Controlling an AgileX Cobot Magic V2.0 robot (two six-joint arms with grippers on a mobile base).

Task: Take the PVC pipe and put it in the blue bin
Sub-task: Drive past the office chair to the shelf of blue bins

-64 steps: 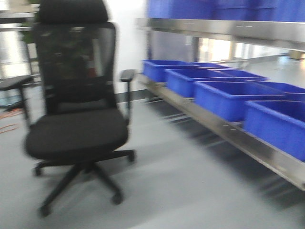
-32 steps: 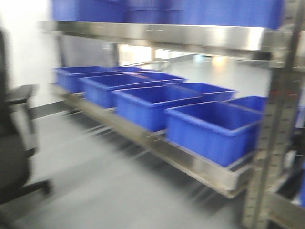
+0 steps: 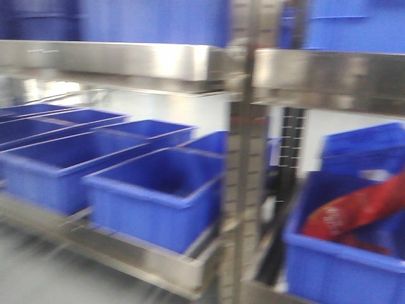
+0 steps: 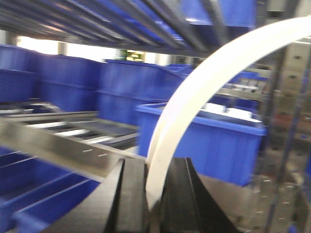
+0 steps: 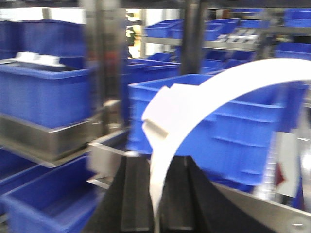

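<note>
In the left wrist view my left gripper [image 4: 154,162] is shut on the PVC pipe [image 4: 187,97], a white curved piece that arcs up and to the right out of the jaws. In the right wrist view my right gripper [image 5: 158,162] is shut on a white curved piece [image 5: 243,75] of the same look, with a stepped end at the left. I cannot tell whether it is one piece or two. Blue bins stand on the shelves ahead: several in the front view [image 3: 152,202], several in the left wrist view [image 4: 218,145], several in the right wrist view [image 5: 243,141]. Neither gripper shows in the front view.
A steel shelf upright [image 3: 243,190] stands in the middle of the front view. To its right a blue bin [image 3: 335,266] holds a red package [image 3: 361,212]. Steel shelf rails [image 3: 145,253] carry a row of open blue bins to the left. More bins sit above.
The front view has swung right: the black office chair has left the view, the row of bins has slid left, and the upright and the bin with the red package have come in.
</note>
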